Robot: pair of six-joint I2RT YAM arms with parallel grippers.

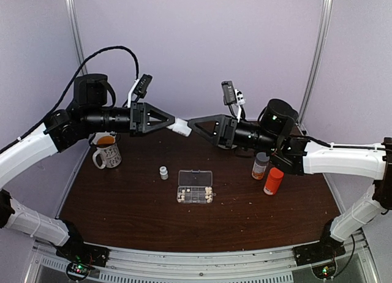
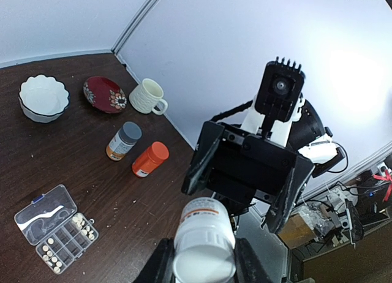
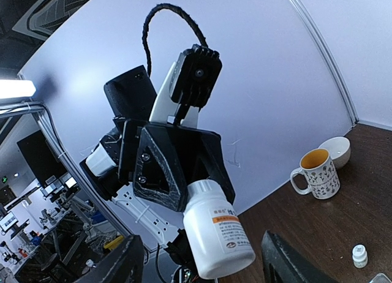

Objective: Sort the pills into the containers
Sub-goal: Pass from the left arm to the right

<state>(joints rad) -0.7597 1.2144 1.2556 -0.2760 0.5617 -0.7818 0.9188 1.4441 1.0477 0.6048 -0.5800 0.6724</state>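
High above the table, my left gripper point(image 1: 176, 125) is shut on the cap end of a white pill bottle point(image 1: 182, 127), held level. My right gripper point(image 1: 193, 124) faces it, open, its fingers point(image 3: 125, 264) flanking the bottle's base point(image 3: 220, 237) with gaps on both sides. In the left wrist view the bottle point(image 2: 205, 234) sits between my left gripper's fingers point(image 2: 160, 264), with the right gripper point(image 2: 233, 203) just beyond it. The clear container point(image 1: 195, 186) lies mid-table, with pale pills point(image 1: 209, 194) in its compartments. The left wrist view shows that container point(image 2: 43, 215) holding pills point(image 2: 54, 256).
A patterned mug point(image 1: 109, 153) stands at the left and a tiny white bottle point(image 1: 163, 172) beside the container. A grey-capped amber bottle point(image 1: 261, 165) and an orange bottle point(image 1: 273, 181) stand at the right. White bowl point(image 2: 44, 97), red plate point(image 2: 104, 93) and white mug point(image 2: 146, 97) sit further back.
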